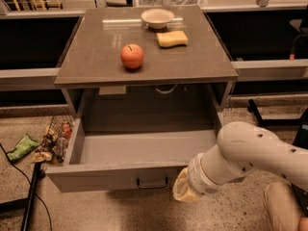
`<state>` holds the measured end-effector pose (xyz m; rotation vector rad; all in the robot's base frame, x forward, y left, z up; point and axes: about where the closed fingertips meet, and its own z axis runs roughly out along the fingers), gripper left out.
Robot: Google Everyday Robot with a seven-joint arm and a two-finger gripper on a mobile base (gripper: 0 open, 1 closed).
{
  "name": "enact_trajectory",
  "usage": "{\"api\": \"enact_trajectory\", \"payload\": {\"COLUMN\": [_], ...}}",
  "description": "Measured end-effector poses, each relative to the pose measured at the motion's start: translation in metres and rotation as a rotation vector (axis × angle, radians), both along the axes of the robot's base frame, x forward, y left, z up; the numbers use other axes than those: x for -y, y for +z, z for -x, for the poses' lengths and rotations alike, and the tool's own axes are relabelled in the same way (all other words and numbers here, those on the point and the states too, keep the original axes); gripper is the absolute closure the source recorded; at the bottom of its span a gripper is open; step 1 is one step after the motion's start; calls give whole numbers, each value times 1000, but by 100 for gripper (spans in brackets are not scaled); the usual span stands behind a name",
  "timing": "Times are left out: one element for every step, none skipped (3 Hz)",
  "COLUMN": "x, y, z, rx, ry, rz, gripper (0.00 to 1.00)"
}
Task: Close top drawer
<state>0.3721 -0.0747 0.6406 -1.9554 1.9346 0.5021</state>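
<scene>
The grey-brown counter (pixel 96 66) carries a red apple (pixel 132 56) left of middle, a yellow sponge (pixel 172 38) behind it to the right, and a white bowl (pixel 157 18) near the back edge. The gripper (pixel 185 189) sits low before the counter, at the open top drawer's (pixel 110 176) front.

A thick white arm (pixel 255 153) comes in from the right edge, angled down toward the left. Its ribbed wrist (pixel 208 173) ends in a cream-coloured tool (pixel 184 192), low and just right of centre in the view.
</scene>
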Motion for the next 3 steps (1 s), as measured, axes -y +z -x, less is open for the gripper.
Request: {"api": "enact_trajectory", "payload": {"x": [0, 0, 0], "y": [0, 0, 0], "z": [0, 0, 0], "rx": [0, 0, 0], "ry": [0, 0, 0], "rz": [0, 0, 0], "gripper": [27, 4, 0]}}
